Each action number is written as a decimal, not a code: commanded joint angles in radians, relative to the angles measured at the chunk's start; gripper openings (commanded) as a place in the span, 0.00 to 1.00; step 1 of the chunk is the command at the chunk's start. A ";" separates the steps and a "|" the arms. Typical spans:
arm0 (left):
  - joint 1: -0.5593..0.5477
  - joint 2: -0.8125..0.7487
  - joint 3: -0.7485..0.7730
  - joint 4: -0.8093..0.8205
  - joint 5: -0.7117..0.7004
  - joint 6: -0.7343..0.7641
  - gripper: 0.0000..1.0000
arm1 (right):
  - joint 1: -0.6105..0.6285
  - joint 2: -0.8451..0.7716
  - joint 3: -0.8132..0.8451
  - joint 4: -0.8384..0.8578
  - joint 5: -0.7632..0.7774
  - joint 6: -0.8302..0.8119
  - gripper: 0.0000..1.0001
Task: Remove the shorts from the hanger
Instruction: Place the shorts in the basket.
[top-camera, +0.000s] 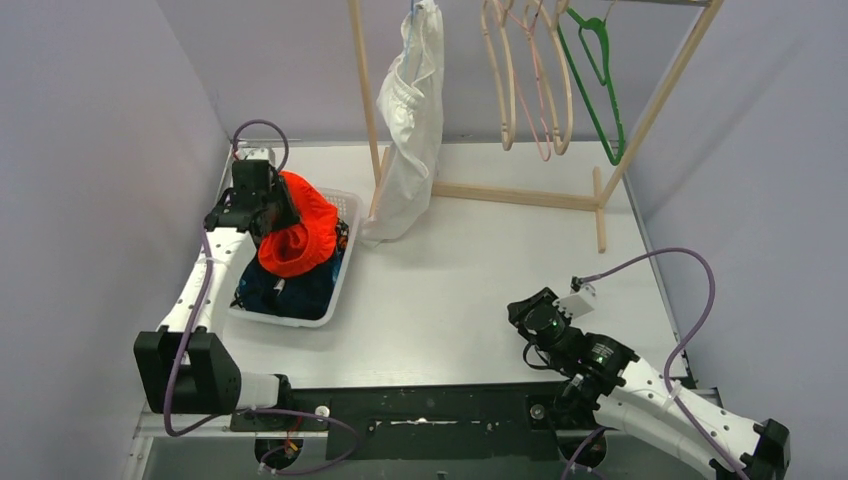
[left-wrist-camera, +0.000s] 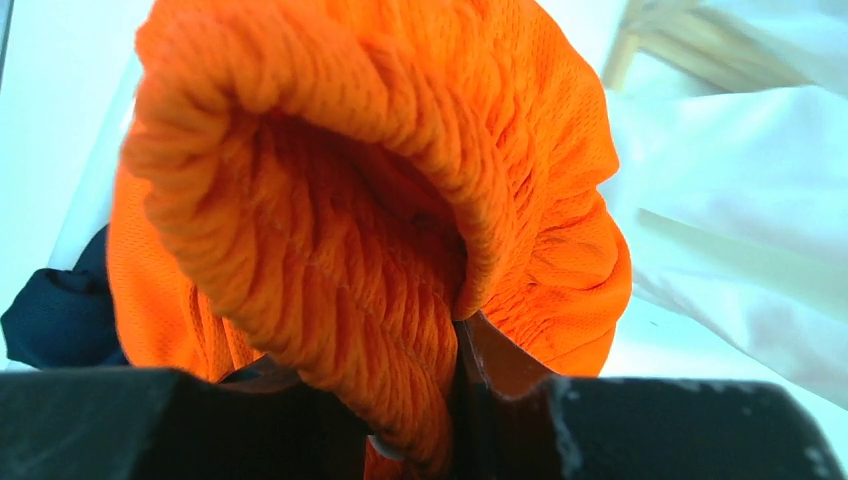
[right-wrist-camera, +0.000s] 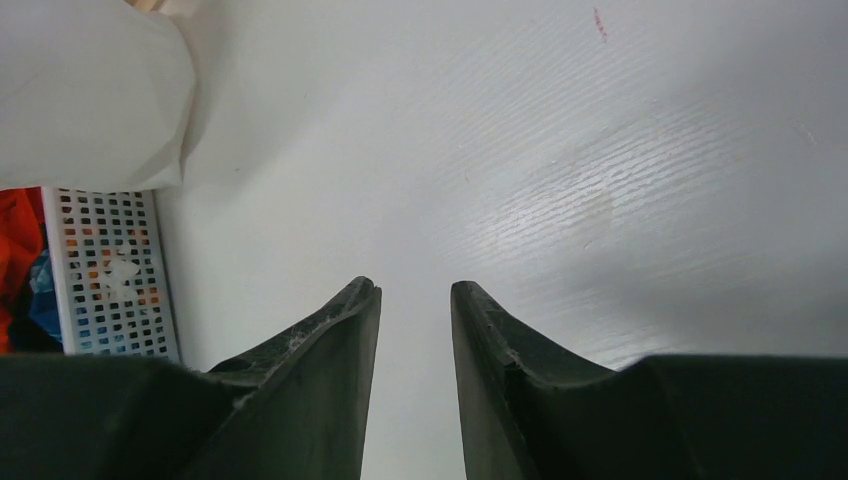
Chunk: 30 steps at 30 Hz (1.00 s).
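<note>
Top external, orange shorts (top-camera: 300, 235) over white basket (top-camera: 281, 318), navy shorts (top-camera: 292, 293) inside

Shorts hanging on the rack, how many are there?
1: the white shorts hang at the rack's left end, reaching down nearly to the table. The orange shorts are off it, held by the left gripper over the basket.

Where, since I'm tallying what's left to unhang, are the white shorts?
In the top view, the white shorts hang at the left end of the wooden rack, hem hanging above the table just right of the white basket.
</note>
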 joint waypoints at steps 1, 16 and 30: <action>0.060 0.028 -0.151 0.073 0.035 -0.077 0.00 | 0.009 0.057 0.043 0.058 0.030 -0.037 0.34; 0.071 0.112 -0.244 0.105 0.072 -0.129 0.34 | 0.008 0.250 0.156 0.137 -0.042 -0.204 0.41; 0.066 -0.184 -0.205 0.069 -0.027 -0.143 0.71 | 0.008 0.191 0.122 0.270 -0.070 -0.307 0.58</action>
